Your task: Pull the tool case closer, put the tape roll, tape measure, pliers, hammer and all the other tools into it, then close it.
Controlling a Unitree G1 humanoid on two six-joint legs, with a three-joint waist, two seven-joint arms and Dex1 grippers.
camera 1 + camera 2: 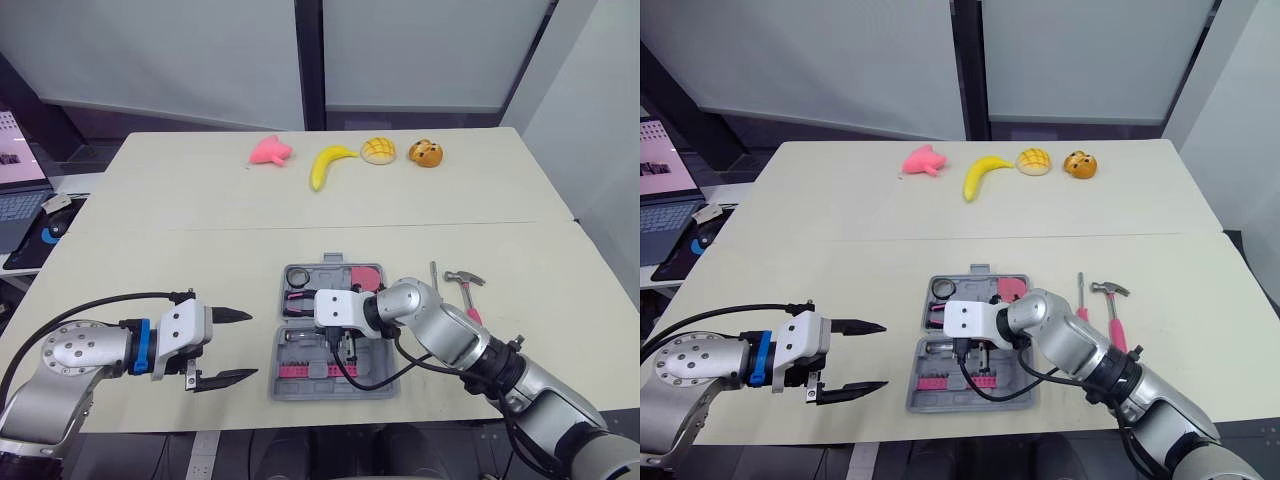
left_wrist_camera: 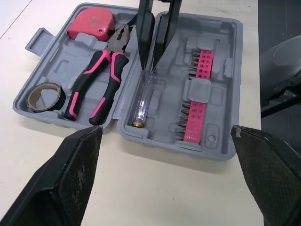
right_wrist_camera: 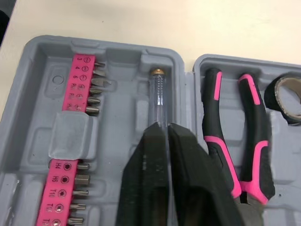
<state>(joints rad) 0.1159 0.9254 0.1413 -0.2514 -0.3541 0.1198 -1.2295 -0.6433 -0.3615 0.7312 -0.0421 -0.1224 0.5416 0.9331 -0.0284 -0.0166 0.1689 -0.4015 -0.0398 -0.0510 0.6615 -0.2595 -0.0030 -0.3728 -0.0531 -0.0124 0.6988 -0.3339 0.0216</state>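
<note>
The left gripper hung open beside the tool case, the right gripper was clamped on a clear screwdriver lying in its slot — the packing step, I judged — and next needed a release, then the hammer on the bench beyond.

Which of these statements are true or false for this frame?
1. The hammer lies inside the tool case. False: it lies on the table, to the case's right.
2. The pliers lie in the case. True.
3. The right gripper has its jaws shut on the clear screwdriver. True.
4. The left gripper holds the tape roll. False: its jaws are open and empty, and the roll lies in the case.
</note>
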